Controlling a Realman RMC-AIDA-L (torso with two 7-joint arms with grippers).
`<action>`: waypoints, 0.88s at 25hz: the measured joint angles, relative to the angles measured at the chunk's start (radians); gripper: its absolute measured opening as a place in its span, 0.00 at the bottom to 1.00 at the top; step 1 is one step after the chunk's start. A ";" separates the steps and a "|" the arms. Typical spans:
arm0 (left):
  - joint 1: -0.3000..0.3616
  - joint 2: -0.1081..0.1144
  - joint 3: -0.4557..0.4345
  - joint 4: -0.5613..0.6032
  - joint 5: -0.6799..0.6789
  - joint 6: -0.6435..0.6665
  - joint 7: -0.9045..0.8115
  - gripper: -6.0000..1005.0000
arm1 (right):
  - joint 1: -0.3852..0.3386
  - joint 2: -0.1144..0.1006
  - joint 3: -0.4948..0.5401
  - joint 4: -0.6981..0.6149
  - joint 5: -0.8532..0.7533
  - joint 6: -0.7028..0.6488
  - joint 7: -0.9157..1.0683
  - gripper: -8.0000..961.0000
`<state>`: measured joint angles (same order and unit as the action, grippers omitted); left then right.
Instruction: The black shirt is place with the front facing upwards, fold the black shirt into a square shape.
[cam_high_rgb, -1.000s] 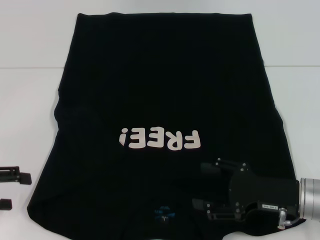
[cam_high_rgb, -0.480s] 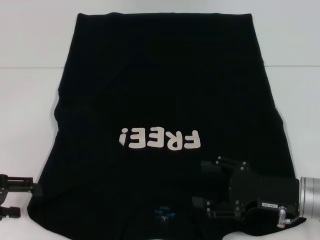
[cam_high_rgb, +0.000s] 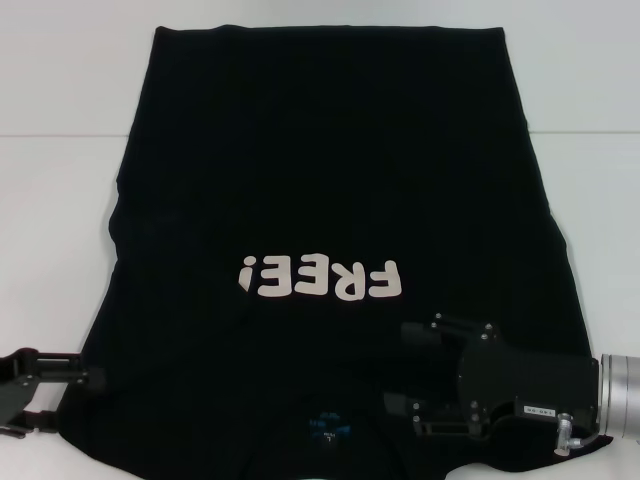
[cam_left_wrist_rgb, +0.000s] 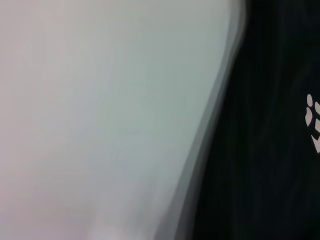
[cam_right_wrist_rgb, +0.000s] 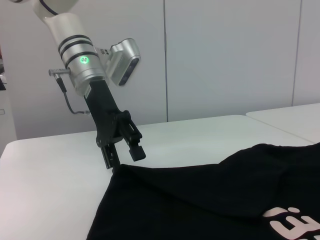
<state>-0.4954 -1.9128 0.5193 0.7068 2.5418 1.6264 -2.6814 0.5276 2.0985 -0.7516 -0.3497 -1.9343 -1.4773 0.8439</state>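
The black shirt (cam_high_rgb: 330, 170) lies spread flat on the white table (cam_high_rgb: 60, 230), its white "FREE!" lettering (cam_high_rgb: 320, 278) facing up and its blue neck label (cam_high_rgb: 325, 428) at the near edge. My right gripper (cam_high_rgb: 408, 371) is open over the shirt's near right part, beside the collar. At the shirt's near left corner my left gripper (cam_high_rgb: 70, 400) is also open; the right wrist view shows this left gripper (cam_right_wrist_rgb: 126, 161) with one finger down at the corner of the shirt (cam_right_wrist_rgb: 210, 200). In the left wrist view the shirt's edge (cam_left_wrist_rgb: 260, 150) lies against bare table.
Bare white table (cam_right_wrist_rgb: 50, 175) surrounds the shirt on the left and right. A seam line in the table (cam_high_rgb: 50, 135) runs across behind the shirt's middle. White wall panels (cam_right_wrist_rgb: 225, 55) stand beyond the table.
My left gripper has moved in from the left to the shirt's near left corner. The right gripper and the shirt have stayed where they were.
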 joint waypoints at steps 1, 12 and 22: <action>-0.002 -0.003 0.002 0.000 0.000 -0.002 0.000 0.92 | 0.000 0.000 0.000 0.000 0.000 0.000 0.000 0.91; -0.024 -0.014 0.053 0.011 0.000 -0.012 0.001 0.92 | 0.001 0.000 0.000 0.000 0.006 0.002 0.000 0.91; -0.030 -0.019 0.127 0.039 0.000 0.001 0.011 0.74 | -0.003 -0.001 0.000 -0.003 0.022 -0.006 0.012 0.91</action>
<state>-0.5249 -1.9319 0.6462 0.7459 2.5418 1.6276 -2.6704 0.5249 2.0971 -0.7516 -0.3524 -1.9123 -1.4834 0.8563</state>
